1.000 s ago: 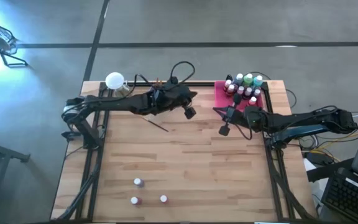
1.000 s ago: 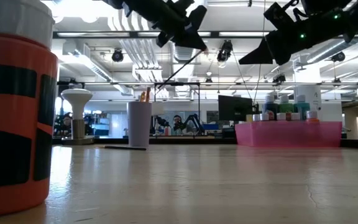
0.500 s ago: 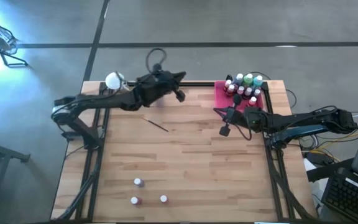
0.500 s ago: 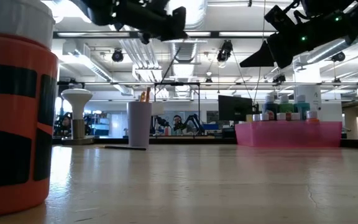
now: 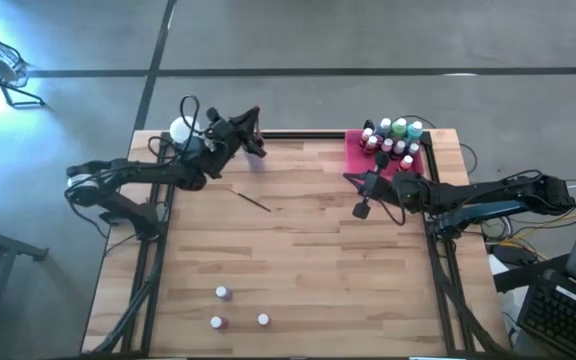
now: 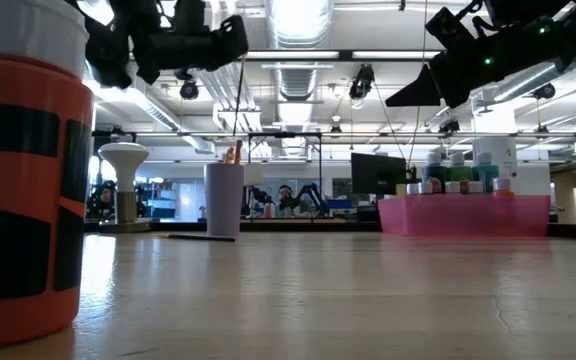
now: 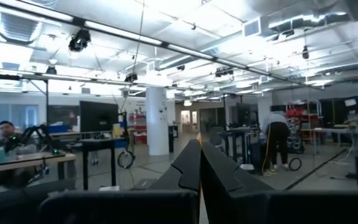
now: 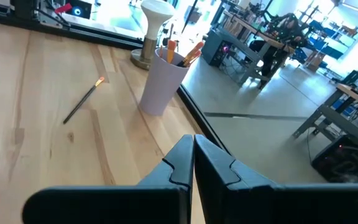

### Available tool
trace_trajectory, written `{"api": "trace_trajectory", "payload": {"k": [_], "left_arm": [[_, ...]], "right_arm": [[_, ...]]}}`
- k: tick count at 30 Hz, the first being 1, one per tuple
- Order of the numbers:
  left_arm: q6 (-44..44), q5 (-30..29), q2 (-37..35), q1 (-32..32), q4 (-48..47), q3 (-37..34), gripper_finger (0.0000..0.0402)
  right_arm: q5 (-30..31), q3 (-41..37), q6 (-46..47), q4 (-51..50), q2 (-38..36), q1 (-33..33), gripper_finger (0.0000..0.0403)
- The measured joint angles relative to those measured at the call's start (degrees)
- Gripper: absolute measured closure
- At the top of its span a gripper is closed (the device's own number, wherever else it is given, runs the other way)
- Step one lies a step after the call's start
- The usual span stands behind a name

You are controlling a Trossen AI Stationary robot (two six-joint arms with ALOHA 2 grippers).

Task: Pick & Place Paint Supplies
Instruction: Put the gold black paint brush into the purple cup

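No writing can be read on anything. The left gripper hangs closed on a brush near the cup; the right gripper, fingers together, hovers beside the tray of bottles. One brush lies mid-table; three bottles stand near the front edge.

No readable text, labels, brands or numbers in any view. Paint bottles in the pink tray may carry labels, too small to read. Orange-and-black bottle nearest the low camera shows only plain bands, no lettering.
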Motion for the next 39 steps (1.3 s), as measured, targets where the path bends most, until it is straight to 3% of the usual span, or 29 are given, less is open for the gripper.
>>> {"api": "trace_trajectory", "payload": {"k": [16, 27, 39], "left_arm": [[-1.78, 0.24, 1.28, 3.22, -2.25, -2.37, 0.0398], [-1.82, 0.22, 10.84, 3.73, 3.42, -2.38, 0.0399], [-4.44, 0.17, 16.24, 3.73, 3.49, -2.51, 0.0399]], "right_arm": [[0.02, 0.02, -1.28, 1.84, 0.00, 0.02, 0.0394], [0.02, -0.09, -1.29, 1.69, 0.00, 0.02, 0.0394], [0.02, -0.15, -1.32, -0.07, 0.00, -0.02, 0.0394]]}}
